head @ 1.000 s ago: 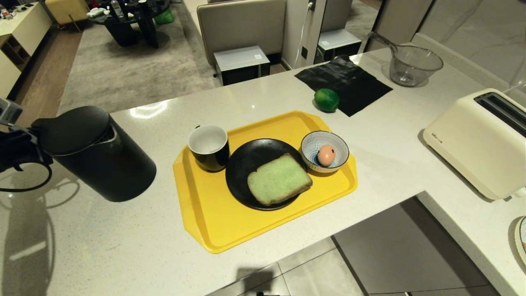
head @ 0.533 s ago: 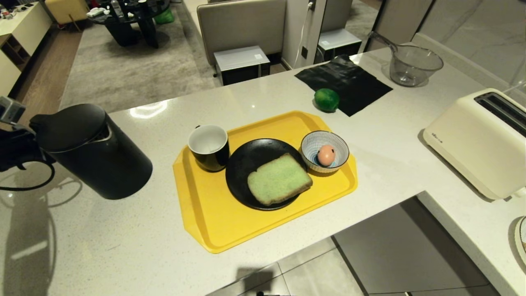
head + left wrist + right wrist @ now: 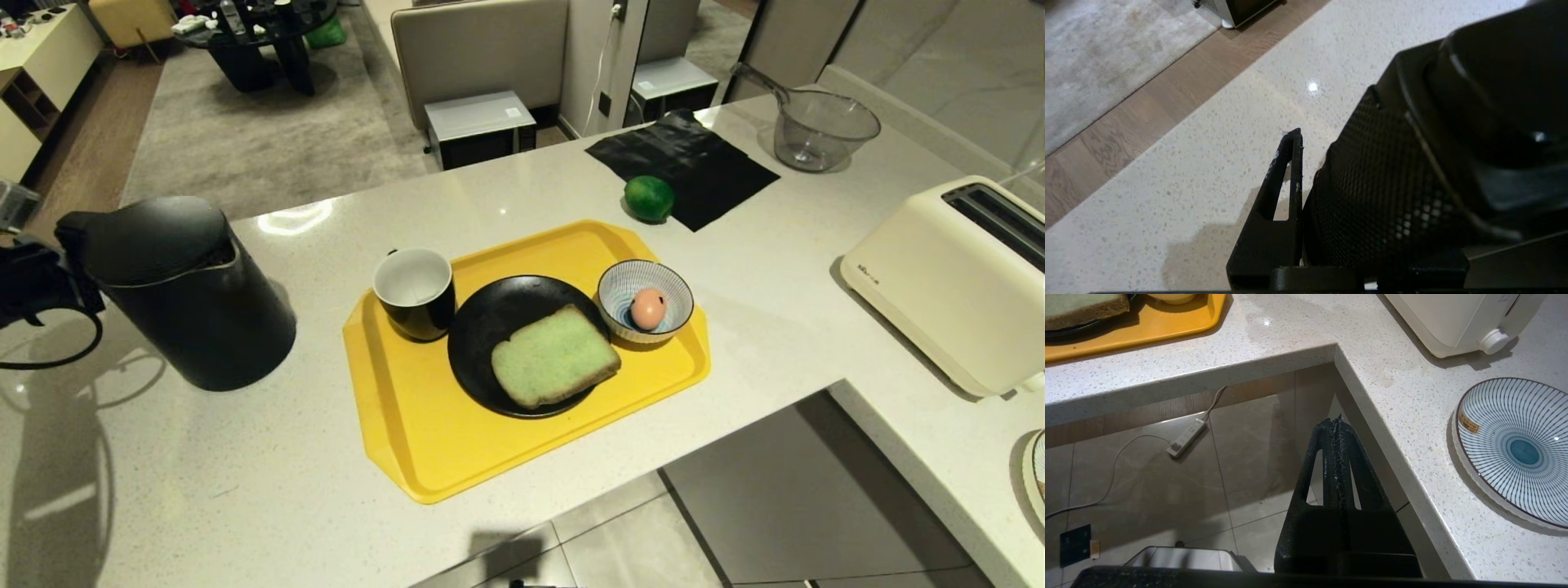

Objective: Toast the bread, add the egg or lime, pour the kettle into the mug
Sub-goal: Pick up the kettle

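The black kettle (image 3: 192,298) is lifted just off the counter's left side. My left gripper (image 3: 1347,171) is shut on the kettle's textured handle (image 3: 1380,183); one finger (image 3: 1294,163) shows beside it, the other is hidden. In the head view my left arm (image 3: 37,282) sits just left of the kettle. On the yellow tray (image 3: 408,425) are the black mug (image 3: 415,292), the green-faced bread (image 3: 553,355) on a black plate (image 3: 490,327), and the egg (image 3: 647,308) in a striped bowl (image 3: 645,298). The lime (image 3: 649,198) lies behind the tray. My right gripper (image 3: 1337,420) hangs shut and empty below the counter's edge.
A cream toaster (image 3: 959,278) stands on the right counter wing, with a striped plate (image 3: 1515,449) nearer me. A black cloth (image 3: 682,163) and a clear strainer bowl (image 3: 820,131) lie at the back right. The counter has an inner corner (image 3: 1336,351) over tiled floor.
The kettle has gone from leaning to nearly upright and shifted slightly back and left with my left arm. The right arm and the things on the tray have not moved.
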